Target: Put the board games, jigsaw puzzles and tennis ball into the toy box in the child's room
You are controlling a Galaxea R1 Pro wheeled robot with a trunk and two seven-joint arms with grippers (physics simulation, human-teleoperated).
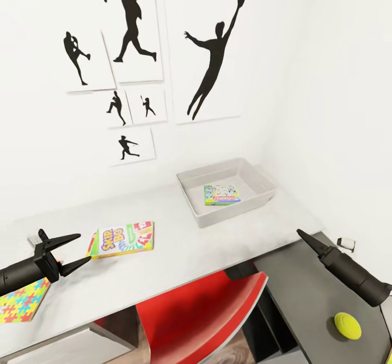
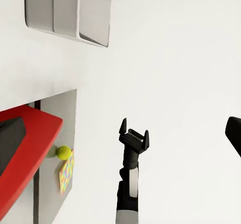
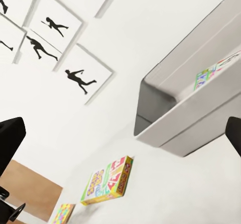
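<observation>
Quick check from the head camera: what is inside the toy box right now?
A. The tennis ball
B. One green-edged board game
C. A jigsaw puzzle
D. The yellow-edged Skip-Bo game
B. A single green-edged board game lies flat on the floor of the toy box; the tennis ball sits on the lower dark cabinet, the yellow-edged game lies on the white table, and a jigsaw puzzle is near the left gripper.
</observation>
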